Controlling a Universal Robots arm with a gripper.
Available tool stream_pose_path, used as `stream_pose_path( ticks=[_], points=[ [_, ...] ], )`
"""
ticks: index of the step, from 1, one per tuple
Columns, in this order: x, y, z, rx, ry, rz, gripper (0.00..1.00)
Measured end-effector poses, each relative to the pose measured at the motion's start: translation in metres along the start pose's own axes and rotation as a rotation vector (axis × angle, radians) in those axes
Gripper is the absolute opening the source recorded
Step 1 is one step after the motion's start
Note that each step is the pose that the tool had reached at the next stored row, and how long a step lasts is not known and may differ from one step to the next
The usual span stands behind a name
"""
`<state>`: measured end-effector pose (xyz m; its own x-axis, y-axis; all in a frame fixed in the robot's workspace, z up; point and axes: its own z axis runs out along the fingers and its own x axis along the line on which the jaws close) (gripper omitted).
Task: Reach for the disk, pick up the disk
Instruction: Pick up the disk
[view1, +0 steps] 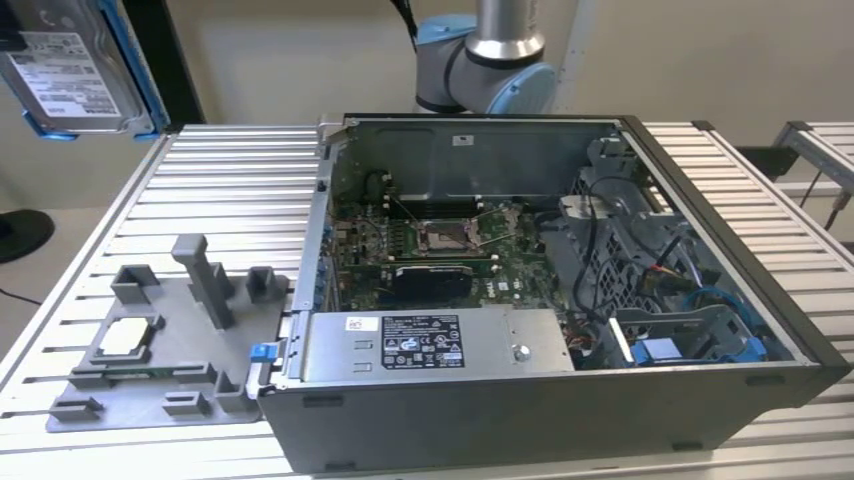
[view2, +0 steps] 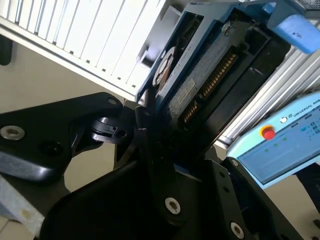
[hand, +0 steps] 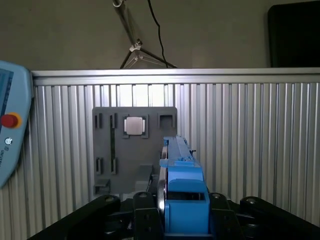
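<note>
One disk is clamped edge-on in the closed tool, held well above the surface beneath the tool. Risk: jaws seem to grip smooth blue rails, so the drive could slip or tilt out.

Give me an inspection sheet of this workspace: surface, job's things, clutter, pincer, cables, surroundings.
Surface: ribbed metal table, carrying an open case and a grey plate.
Job's things: disk in the air, clear of the table, high at the exterior view's left, label facing the camera.
Clutter: small square chip seated on the plate.
Pincer: pincer shut on the disk, a black finger on either side.
Cables: cables, blue and dark, inside the case.
Surroundings: pendant off the table's edge; tripod beyond the table, on the floor.
</note>
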<state>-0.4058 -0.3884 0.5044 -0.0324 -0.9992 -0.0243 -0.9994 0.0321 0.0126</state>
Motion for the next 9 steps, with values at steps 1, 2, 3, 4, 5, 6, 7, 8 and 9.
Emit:
stream_pose_path(
  ticks=[1, 2, 3, 4, 5, 6, 7, 8, 9],
  points=[
    [-0.0001, -0.0045, 0.0006, -0.0003, 0.0000, 0.000, 0.00],
    [-0.0001, -0.0093, 0.0013, -0.0006, 0.0000, 0.000, 0.00],
    [-0.0002, -0.0139, 0.0019, -0.0009, 0.0000, 0.000, 0.00],
    [-0.0002, -0.0183, 0.0025, -0.0011, 0.0000, 0.000, 0.00],
    [-0.0003, -0.0229, 0.0031, -0.0014, 0.0000, 0.000, 0.00],
    [-0.0003, -0.0274, 0.0037, -0.0017, 0.0001, 0.000, 0.00],
    [-0.0004, -0.0318, 0.0043, -0.0018, 0.0000, 0.000, 0.00],
    [-0.0005, -0.0364, 0.0049, -0.0019, 0.0000, 0.000, 0.00],
    [-0.0005, -0.0410, 0.0054, -0.0021, 0.0001, 0.000, 0.00]
  ],
)
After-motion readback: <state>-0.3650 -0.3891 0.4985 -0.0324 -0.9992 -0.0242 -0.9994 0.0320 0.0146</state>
